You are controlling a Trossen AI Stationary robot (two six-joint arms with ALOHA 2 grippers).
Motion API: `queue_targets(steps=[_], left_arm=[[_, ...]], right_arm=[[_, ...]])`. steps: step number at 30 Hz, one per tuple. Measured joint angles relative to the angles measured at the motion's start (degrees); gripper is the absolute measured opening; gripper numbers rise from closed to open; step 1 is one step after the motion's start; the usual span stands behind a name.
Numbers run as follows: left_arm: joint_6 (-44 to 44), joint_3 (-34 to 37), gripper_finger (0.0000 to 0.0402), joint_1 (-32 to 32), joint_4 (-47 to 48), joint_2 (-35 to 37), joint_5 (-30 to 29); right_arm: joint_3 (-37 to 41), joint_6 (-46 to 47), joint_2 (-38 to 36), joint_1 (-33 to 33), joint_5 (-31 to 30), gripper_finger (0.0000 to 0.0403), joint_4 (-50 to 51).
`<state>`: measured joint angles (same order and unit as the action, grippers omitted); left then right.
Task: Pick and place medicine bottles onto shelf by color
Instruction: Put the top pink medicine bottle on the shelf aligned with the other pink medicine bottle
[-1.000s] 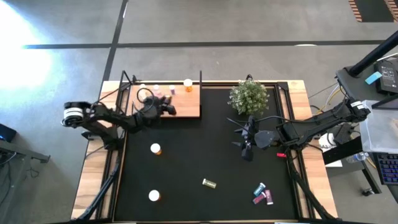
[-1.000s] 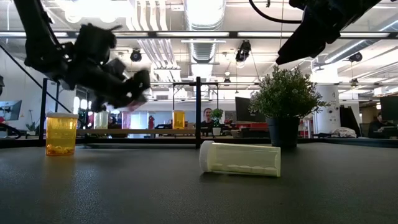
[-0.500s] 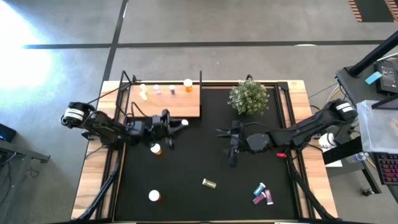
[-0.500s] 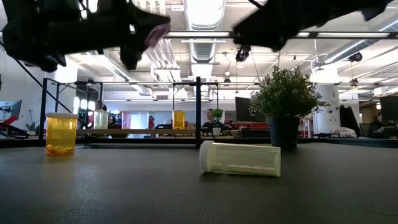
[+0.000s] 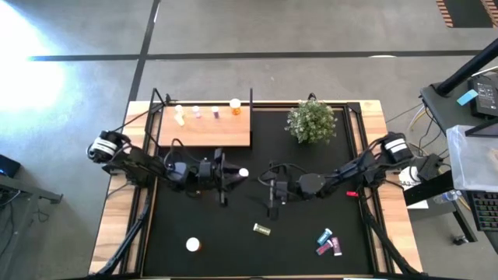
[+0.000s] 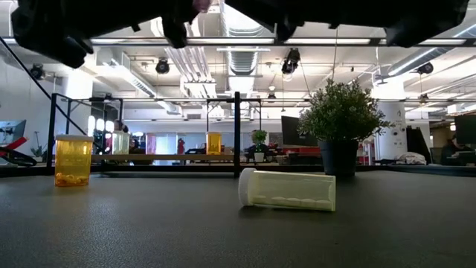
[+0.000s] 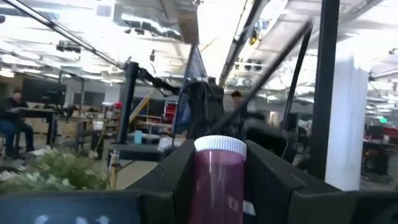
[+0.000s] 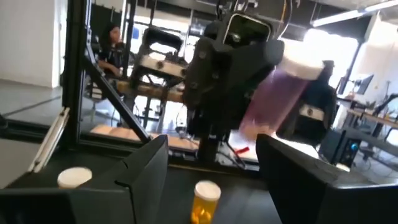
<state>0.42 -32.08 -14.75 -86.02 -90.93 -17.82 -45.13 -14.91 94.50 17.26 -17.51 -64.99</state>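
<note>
A purple medicine bottle [image 7: 217, 183] with a white cap [image 5: 243, 173] hangs over the middle of the black mat in my left gripper [image 5: 232, 173], which is shut on it. Facing it from the table's right, my right gripper [image 5: 268, 190] stands open and empty, a short way off. The shelf [image 5: 206, 134] at the far left carries several small bottles, among them an orange one [image 5: 235, 105]. A yellowish bottle [image 6: 286, 189] lies on its side on the mat. One orange bottle [image 6: 73, 159] stands upright. A few purple and teal bottles [image 5: 327, 243] lie near right. My left gripper pinches the purple bottle's body [image 7: 214, 193] between its two fingers. The bottle lies along the fingers, and its capped end [image 7: 220, 144] sticks out past their tips. The fingers come about level from the table's left, tipped slightly up. The bottle is lifted clear of the mat.
A potted green plant [image 5: 311, 120] stands at the far right of the mat. Black upright posts [image 6: 236, 130] rise from the shelf's edges. A second orange bottle [image 8: 205, 199] stands on the mat beneath my left gripper. A small pink object [image 5: 352, 193] lies by the right arm.
My left gripper has come away from the shelf's near edge toward the table's middle, rising and tipping up from pointing down to about level, with the purple bottle in it. My right gripper has gone toward the table's left, tipping from pointing down to about level, still open.
</note>
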Motion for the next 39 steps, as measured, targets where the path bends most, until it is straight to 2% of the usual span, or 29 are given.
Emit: queue_targets(steps=[6,23,25,30,37,39], left_arm=[[0.1,-2.8,0.0107,-0.6,-0.4,-2.8,2.0],[1.3,-3.1,0.0107,-3.5,0.2,-2.7,3.2],[-0.6,-2.6,0.0107,-3.6,0.4,-2.7,3.2],[-6.1,-0.8,0.0107,-3.6,0.5,-1.9,2.8],[-16.7,-0.2,0.0107,-3.3,7.0,-1.8,2.6],[-19.2,-0.5,0.0107,-3.2,9.5,-1.8,2.6]], right_arm=[[-3.2,-0.9,2.1,0.0,0.0,0.0233,0.1],[-3.2,-0.7,0.1,0.1,-0.6,0.0233,2.2],[-3.1,-1.7,-1.2,0.3,-1.0,0.0233,6.3],[-3.1,-5.8,-7.1,1.3,-6.6,0.0233,22.0],[-3.1,-6.8,-15.6,3.3,-5.5,0.0233,38.7],[-3.1,-6.8,-16.5,3.5,-1.5,0.0233,40.5]])
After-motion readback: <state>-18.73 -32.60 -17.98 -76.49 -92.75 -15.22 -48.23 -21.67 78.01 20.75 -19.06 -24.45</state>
